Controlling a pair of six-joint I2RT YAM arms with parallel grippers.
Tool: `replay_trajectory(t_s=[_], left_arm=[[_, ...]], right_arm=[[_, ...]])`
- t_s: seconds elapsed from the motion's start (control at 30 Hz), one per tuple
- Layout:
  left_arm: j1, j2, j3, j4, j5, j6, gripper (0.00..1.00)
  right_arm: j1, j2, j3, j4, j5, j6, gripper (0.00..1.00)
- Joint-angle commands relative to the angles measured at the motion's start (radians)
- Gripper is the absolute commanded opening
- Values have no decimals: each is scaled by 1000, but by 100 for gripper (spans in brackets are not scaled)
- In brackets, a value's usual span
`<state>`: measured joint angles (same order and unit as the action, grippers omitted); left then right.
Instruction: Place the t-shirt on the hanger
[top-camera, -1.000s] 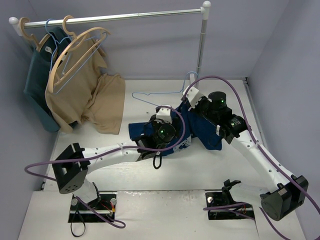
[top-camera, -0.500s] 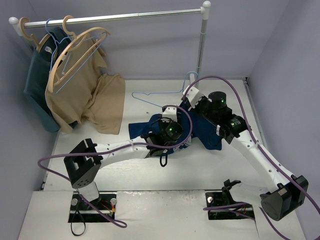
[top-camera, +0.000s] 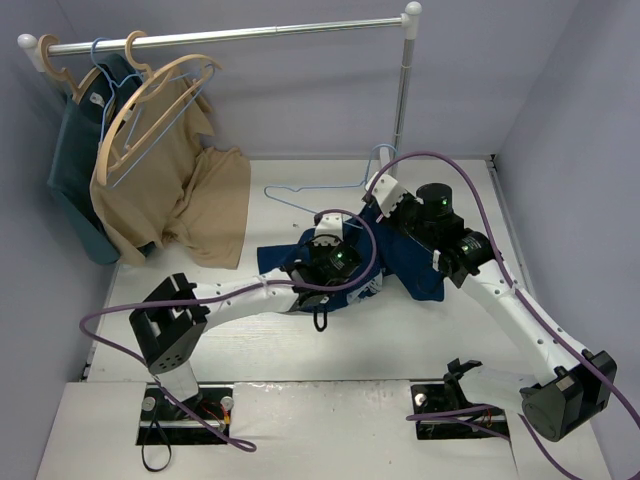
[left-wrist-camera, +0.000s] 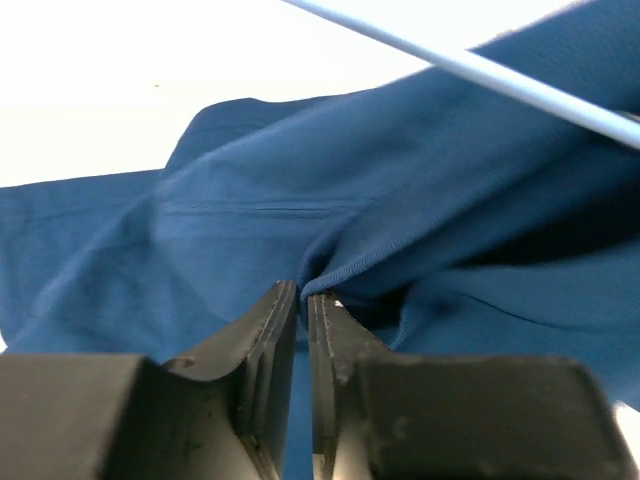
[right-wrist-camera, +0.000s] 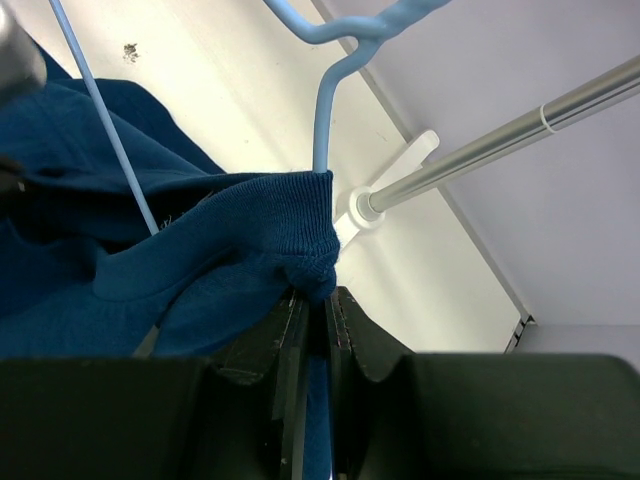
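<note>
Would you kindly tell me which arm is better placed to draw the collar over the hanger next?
Right, probably: the right claw pinches the ribbed collar of the t-shirt at the stem of the hanger; the left claw grips only a plain fold.

The t-shirt (left-wrist-camera: 300, 180) is navy blue, with a white print and a ribbed collar in the same blue. The thin hanger (right-wrist-camera: 321, 125) lying across it is light blue. Both the left gripper (left-wrist-camera: 303, 295) and the right gripper (right-wrist-camera: 313, 300) on the cloth are black. The arms (top-camera: 520, 310) are white with black joints, and their cables (top-camera: 432, 154) are purple. The table (top-camera: 300, 345) under the t-shirt is white. To the left of the t-shirt there is a tan garment (top-camera: 205, 205), and beyond it a dark teal garment (top-camera: 68, 175). The thick hangers (top-camera: 140, 88) above them are the colour of pale wood. The rail (top-camera: 250, 32) is silver, and the walls (top-camera: 500, 80) are pale lilac-grey.
</note>
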<state>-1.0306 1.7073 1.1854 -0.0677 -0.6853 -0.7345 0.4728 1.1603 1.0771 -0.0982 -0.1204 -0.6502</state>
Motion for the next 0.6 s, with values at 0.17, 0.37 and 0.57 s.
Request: replay_trajectory(t_s=[0.17, 0.37, 0.57], left_arm=[[98, -133, -64, 31, 16, -17, 2], [121, -187, -102, 49, 47, 1, 0], [230, -287, -155, -3, 86, -17, 0]], right_arm=[[4, -36, 41, 60, -10, 9, 0], [4, -45, 35, 45, 8, -6, 0], [-6, -57, 21, 5, 60, -55, 0]])
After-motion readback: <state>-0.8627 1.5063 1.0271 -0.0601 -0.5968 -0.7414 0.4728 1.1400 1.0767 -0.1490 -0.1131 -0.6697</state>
